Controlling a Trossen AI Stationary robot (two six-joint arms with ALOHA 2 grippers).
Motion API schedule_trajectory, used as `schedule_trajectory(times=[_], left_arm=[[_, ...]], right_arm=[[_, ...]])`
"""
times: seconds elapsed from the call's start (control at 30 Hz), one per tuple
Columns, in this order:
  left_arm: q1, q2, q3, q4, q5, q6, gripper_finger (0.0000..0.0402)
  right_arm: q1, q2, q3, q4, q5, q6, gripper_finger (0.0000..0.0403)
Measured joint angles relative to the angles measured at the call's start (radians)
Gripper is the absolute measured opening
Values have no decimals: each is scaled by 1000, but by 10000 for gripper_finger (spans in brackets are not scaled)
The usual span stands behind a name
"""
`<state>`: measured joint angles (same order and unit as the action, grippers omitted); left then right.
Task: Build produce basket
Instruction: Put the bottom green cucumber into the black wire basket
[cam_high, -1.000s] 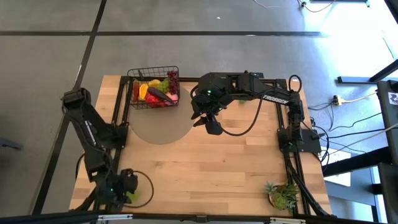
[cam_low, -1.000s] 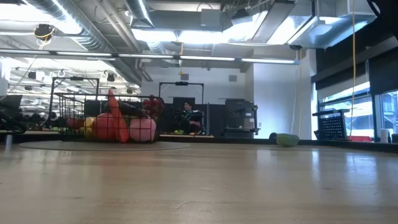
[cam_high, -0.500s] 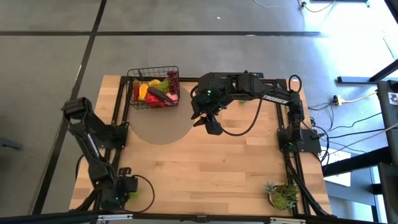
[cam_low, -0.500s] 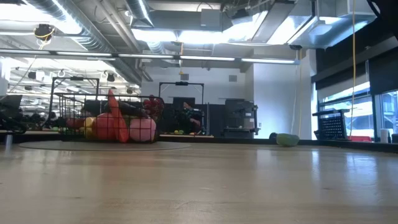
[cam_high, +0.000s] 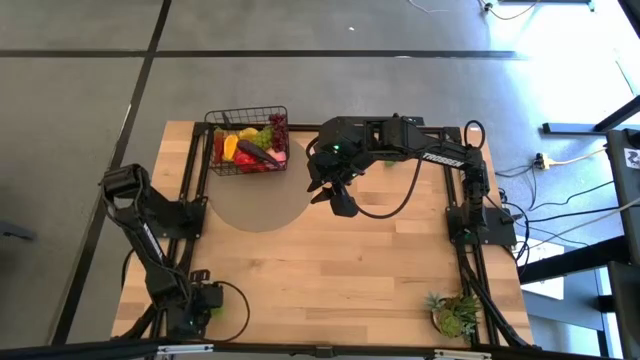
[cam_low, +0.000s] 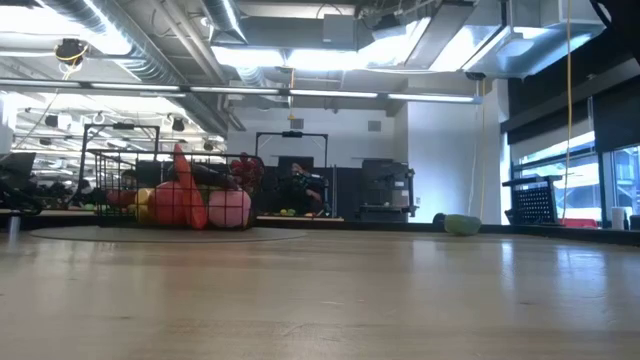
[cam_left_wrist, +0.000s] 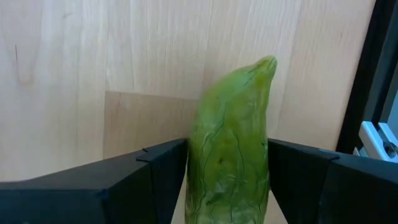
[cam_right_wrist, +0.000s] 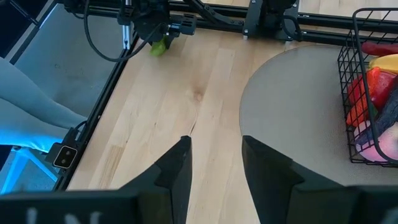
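Basket (cam_high: 248, 140): I see it at 11 o'clock, holding piled produce (cam_high: 250, 148);
Left gripper (cam_left_wrist: 227, 171): open around green cucumber (cam_left_wrist: 230, 149), 7 o'clock;
Right gripper (cam_right_wrist: 214, 155): part-spread, empty, beside basket.

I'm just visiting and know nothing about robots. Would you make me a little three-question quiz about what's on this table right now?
1. True or false: the small black wire-mesh basket already holds fruit.
2. Which gripper is open around the green cucumber-like toy vegetable?
A. left gripper
B. right gripper
3. Fill in: the spiky green potted plant stands at the table's near corner on the robot's ____ side.

Key: 1 true; 2 A, at the near left corner, while the right gripper hovers empty and open beside the basket; 3 right.
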<state>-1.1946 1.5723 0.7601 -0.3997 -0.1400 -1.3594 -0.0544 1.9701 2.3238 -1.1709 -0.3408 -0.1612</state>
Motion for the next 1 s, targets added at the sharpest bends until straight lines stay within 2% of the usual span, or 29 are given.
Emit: schedule_trajectory(times=[0.4,0.73,1.0], left_arm=[[1,2,-2,-5,9,0,188],[10,2,-2,-15,57,-39,105],[88,-35,-7,-13,134,-54,104]], right_arm=[[0,0,0,0,0,0,133],[0,0,0,0,0,0,133],[0,0,0,0,0,0,133]])
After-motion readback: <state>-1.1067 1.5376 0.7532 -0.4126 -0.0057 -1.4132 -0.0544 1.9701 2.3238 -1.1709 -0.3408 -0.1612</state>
